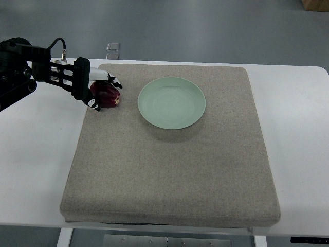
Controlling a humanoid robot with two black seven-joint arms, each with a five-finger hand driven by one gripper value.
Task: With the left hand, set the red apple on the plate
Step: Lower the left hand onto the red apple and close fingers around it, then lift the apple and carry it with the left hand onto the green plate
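A dark red apple [107,95] lies on the grey mat near its far left corner, left of a pale green plate [171,102]. My left hand [96,88] comes in from the left edge and is curled around the apple, with fingertips over its top and near side. The apple rests on the mat, apart from the plate. The plate holds nothing.
The grey mat [169,170] covers most of the white table [36,154]. A small grey object [113,47] lies on the floor beyond the table's far edge. A brown box corner [315,4] shows at the top right.
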